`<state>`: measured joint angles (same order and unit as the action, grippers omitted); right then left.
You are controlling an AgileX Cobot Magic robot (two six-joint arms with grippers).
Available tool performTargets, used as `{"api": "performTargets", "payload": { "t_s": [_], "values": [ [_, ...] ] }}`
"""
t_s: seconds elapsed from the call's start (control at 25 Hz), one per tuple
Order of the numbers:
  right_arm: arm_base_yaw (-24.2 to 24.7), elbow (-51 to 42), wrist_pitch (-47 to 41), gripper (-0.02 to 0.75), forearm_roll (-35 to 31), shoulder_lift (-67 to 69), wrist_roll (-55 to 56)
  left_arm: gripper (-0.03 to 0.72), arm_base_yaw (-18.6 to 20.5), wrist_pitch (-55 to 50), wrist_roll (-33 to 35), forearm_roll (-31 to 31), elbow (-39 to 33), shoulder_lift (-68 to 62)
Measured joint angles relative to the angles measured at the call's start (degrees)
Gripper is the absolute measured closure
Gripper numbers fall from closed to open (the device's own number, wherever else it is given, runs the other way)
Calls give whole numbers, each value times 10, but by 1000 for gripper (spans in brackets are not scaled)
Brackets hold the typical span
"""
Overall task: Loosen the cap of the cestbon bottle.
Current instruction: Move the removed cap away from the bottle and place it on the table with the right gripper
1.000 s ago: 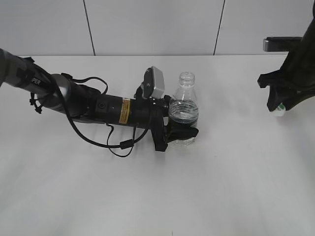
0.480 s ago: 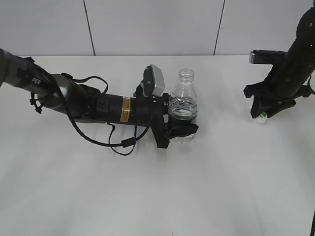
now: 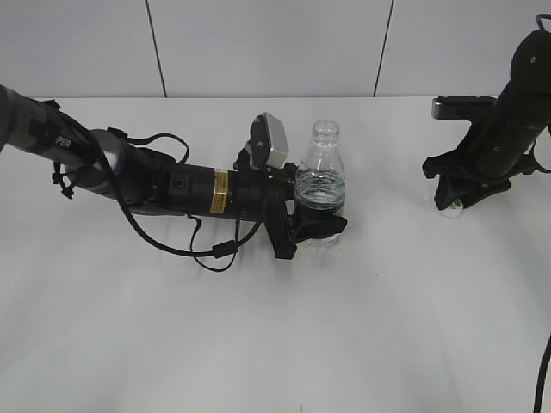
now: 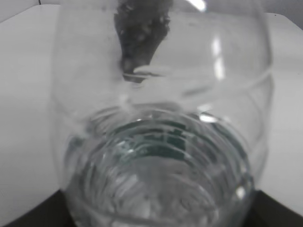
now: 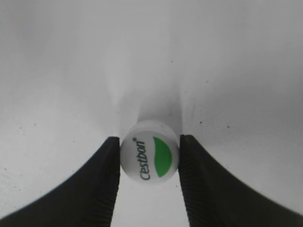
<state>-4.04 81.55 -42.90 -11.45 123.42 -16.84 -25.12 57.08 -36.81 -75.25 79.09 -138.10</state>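
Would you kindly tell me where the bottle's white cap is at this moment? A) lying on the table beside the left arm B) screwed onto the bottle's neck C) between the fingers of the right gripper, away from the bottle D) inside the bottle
C: the right wrist view shows the cap pinched between the right gripper fingers, while the cestbon bottle, held by the left gripper, stands with an open neck.

A white table (image 3: 258, 344) meets a pale grey panelled wall (image 3: 258, 43) with dark vertical seams.
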Motion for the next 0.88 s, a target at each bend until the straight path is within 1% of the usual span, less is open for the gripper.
{"api": "performTargets", "payload": {
  "t_s": [0.08, 0.16, 0.24, 0.32, 0.36, 0.44, 0.48, 0.56, 0.64, 0.76, 0.88],
  "values": [
    [0, 0, 0, 379, 0, 0, -4, 286, 0, 0, 0, 0, 0, 0],
    [0, 0, -3, 302, -1, 0, -6, 286, 0, 0, 0, 0, 0, 0],
    [0, 0, -3, 242, -1, 0, -8, 286, 0, 0, 0, 0, 0, 0],
    [0, 0, -3, 206, -1, 0, -10, 286, 0, 0, 0, 0, 0, 0],
    [0, 0, -3, 198, -1, 0, -10, 286, 0, 0, 0, -1, 0, 0],
    [0, 0, -3, 190, -2, -3, -11, 252, 0, -1, 1, -2, 0, 0],
    [0, 0, -3, 188, -2, -6, -11, 222, 0, -5, 1, -3, 0, 0],
    [0, 0, -3, 188, -2, -15, -11, 127, 1, -17, 1, -9, 0, 0],
    [0, 0, -5, 187, -2, -24, -12, 83, 4, -22, 1, -16, 0, 0],
    [0, 0, -8, 185, -2, -39, -16, 69, 13, -22, -7, -39, 0, 0],
    [0, 0, -21, 184, -2, -58, -25, 75, 33, 5, -38, -78, 0, 0]
  ]
}}
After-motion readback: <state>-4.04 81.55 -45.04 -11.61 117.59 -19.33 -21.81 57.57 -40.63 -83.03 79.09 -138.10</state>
